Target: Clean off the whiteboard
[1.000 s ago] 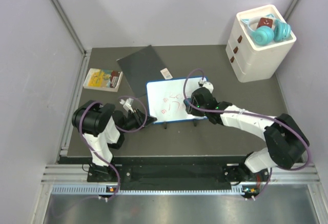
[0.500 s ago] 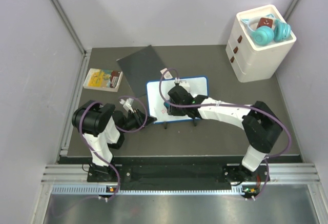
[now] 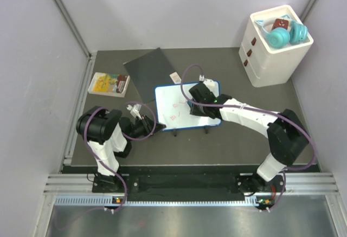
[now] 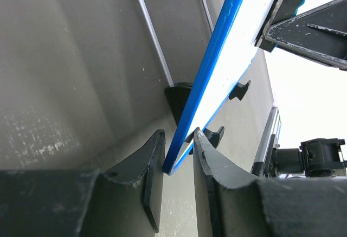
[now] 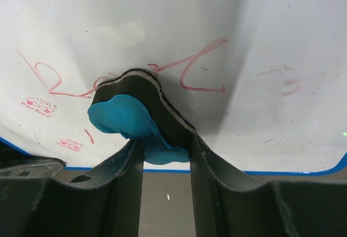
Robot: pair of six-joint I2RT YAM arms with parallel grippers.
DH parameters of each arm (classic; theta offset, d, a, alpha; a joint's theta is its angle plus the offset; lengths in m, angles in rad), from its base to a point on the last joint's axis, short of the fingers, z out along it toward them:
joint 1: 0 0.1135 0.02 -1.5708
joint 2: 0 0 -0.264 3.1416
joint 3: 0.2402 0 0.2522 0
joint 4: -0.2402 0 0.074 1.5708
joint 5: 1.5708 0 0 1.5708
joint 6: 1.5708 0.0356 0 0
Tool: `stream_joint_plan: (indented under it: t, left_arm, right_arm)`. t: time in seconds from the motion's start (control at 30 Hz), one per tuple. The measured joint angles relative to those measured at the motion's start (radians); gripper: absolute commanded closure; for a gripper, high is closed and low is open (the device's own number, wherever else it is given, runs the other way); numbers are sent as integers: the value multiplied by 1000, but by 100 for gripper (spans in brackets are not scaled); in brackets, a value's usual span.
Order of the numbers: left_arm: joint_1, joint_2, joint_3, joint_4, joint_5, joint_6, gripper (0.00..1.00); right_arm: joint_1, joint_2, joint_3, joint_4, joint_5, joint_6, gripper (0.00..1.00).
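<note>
The whiteboard (image 3: 172,112) stands in the middle of the dark table, white with a thin blue frame and red scribbles on its left half. My left gripper (image 3: 158,127) is shut on its near left corner; in the left wrist view the fingers (image 4: 179,155) pinch the blue edge (image 4: 217,47). My right gripper (image 3: 196,97) is over the board's upper right part, shut on a blue eraser with black felt (image 5: 127,120). The felt is pressed on the board (image 5: 271,42) among red strokes (image 5: 195,69).
A dark grey sheet (image 3: 149,69) lies behind the board, with a small tag (image 3: 175,77) by it. A colourful booklet (image 3: 109,83) lies at the left. A white drawer unit (image 3: 274,44) with teal headphones on top stands at the back right.
My right gripper swept left across the board with the eraser, then back right and towards the far edge. Fewer red strokes show in the board's middle. The left gripper has not moved.
</note>
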Motion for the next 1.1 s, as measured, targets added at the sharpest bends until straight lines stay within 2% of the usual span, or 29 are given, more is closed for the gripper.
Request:
stream_joint_plan:
  t: [0.13,0.47,0.9,1.1]
  left_arm:
    - [0,4,0,5,0,0,100]
    - [0,9,0,9,2,5,100]
    - [0,19,0,22,2,7,100]
    - [0,19,0,23,2,8,100]
  right_arm:
    - [58,67,75,-50,51,-14,100]
    - [216,240,235,-106,55,-14,100]
    - [230,341,422,-200,48,-49,100]
    - [221,346,442,-201,54,-57,100]
